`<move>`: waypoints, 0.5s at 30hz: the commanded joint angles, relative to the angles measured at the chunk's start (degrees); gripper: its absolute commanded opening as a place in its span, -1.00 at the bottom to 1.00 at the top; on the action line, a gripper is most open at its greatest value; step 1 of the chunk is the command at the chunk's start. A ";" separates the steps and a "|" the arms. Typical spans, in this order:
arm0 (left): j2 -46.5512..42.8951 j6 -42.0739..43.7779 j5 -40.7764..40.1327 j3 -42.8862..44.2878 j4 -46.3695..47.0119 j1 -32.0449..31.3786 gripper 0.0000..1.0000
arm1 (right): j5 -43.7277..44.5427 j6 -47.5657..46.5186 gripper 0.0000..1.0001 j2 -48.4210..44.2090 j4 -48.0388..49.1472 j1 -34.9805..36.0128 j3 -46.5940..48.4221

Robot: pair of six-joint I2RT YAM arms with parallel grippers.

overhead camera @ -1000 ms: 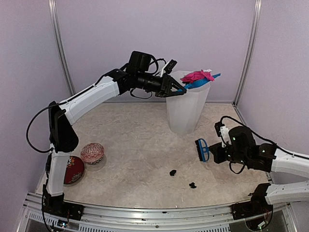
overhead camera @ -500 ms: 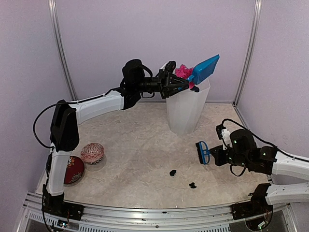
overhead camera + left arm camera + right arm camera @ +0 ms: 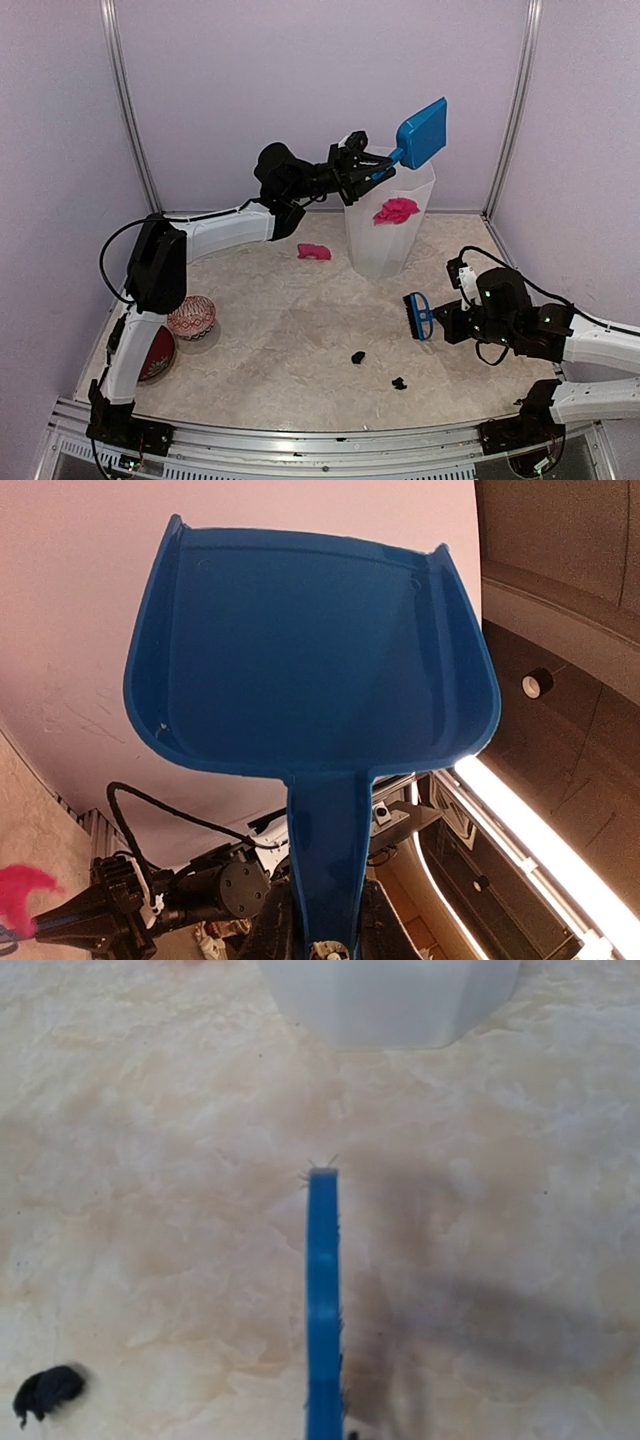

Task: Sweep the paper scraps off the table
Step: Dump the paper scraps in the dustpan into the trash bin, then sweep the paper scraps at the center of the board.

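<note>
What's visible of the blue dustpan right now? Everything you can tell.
The dustpan looks like one piece of smooth blue plastic: a wide, shallow tray with low raised walls at the sides and back, narrowing into a flat handle. The left wrist view shows the tray empty. It is tipped up steeply, open edge uppermost, held in the air above the rim of the white bin. The left gripper is shut on the handle; nothing else touches it.
</note>
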 commanded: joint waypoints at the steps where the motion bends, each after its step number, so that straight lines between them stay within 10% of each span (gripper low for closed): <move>1: 0.56 -2.14 -1.80 3.66 2.88 -0.29 -1.00 | -0.65 0.52 -1.00 -0.64 1.88 -0.48 -0.49; 15: -10.20 13.08 1.54 -5.49 -8.15 -0.35 -1.00 | -0.85 -0.42 -1.00 -4.35 1.02 -0.54 1.03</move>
